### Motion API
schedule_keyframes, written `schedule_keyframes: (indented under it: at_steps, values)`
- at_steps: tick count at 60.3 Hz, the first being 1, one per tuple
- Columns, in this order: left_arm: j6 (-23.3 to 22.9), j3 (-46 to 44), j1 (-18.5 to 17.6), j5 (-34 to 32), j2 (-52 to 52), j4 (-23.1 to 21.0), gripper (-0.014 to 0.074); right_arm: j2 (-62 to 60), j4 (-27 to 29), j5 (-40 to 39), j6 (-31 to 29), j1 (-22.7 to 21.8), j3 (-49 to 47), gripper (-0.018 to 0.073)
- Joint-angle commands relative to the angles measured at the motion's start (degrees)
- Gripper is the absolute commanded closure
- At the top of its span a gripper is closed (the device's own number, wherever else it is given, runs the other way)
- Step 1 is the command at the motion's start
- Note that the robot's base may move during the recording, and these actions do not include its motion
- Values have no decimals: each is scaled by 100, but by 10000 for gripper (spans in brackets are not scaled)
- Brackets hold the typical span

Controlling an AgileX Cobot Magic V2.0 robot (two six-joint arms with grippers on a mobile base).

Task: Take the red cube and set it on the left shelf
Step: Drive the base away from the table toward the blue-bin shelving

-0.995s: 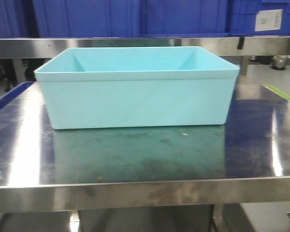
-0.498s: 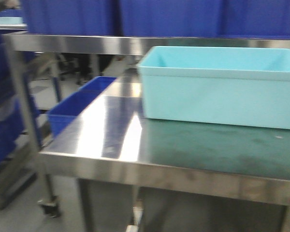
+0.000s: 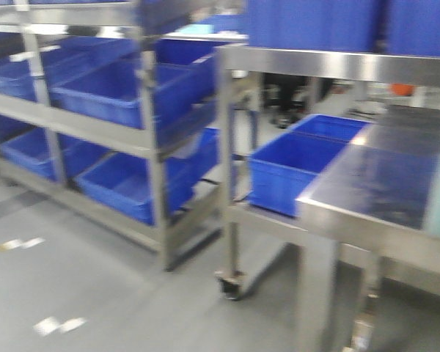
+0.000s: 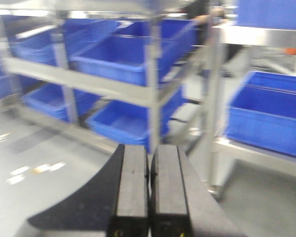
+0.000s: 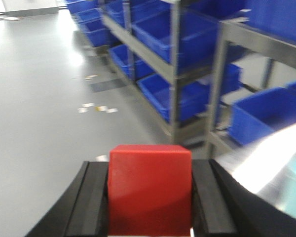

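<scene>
Red cube point(image 5: 149, 185) tight in right hand point(image 5: 150, 200)

Holding the left gripper point(image 4: 149, 153) closed, its two black pads point(image 4: 133, 182) pressing flat together. Clamping the right gripper point(image 5: 151, 170) on the red cube point(image 5: 150, 195), one black pad bearing against each side face.

The left shelf point(image 3: 95, 130) is brushed steel, dully shiny, holding blue plastic crates point(image 3: 110, 92). At three o'clock the steel table point(image 3: 381, 176) gleams mirror-like. The red cube point(image 5: 149, 187) looks smooth, matt.
</scene>
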Motion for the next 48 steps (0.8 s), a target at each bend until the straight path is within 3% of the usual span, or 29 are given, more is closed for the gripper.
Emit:
schedule_keyframes:
  at_steps: [1,48]
  values:
    - [-5,132,-25,-503,-85,-22,495,34,-67,-507,-44,-18,-155,426]
    - [-5,132,-25,-503,-85,-22,495,34,-67,-507,-44,-18,-155,426]
